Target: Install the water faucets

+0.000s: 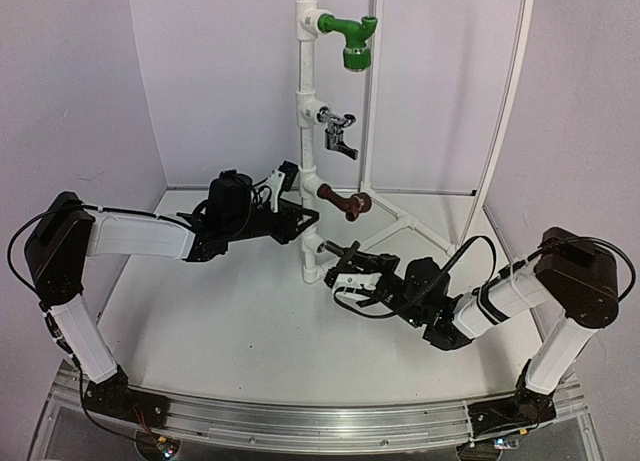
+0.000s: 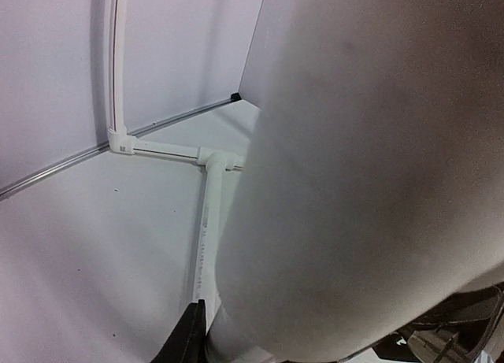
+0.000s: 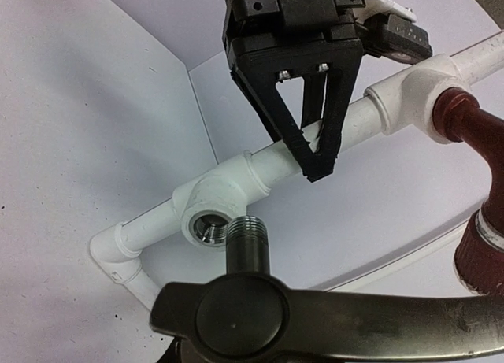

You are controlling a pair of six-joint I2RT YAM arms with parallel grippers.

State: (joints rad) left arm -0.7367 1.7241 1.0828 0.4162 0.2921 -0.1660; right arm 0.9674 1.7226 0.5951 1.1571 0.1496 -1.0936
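Observation:
A white upright pipe (image 1: 307, 171) carries a green faucet (image 1: 348, 36), a silver one (image 1: 340, 133) and a brown one (image 1: 342, 201). My right gripper (image 1: 348, 273) is shut on the dark grey faucet (image 3: 252, 308) low beside the pipe. Its threaded end (image 3: 248, 231) sits just right of the open tee socket (image 3: 206, 225), outside it. My left gripper (image 1: 298, 219) is shut on the pipe (image 3: 370, 115) between the socket and the brown faucet (image 3: 472, 135). In the left wrist view the pipe (image 2: 354, 182) fills the frame beside one dark finger (image 2: 187, 339).
White base pipes (image 1: 420, 226) run across the floor behind the upright. A thin white frame (image 1: 505, 111) rises at the right. White walls close in at the back and sides. An aluminium rail (image 1: 300, 421) runs along the near edge.

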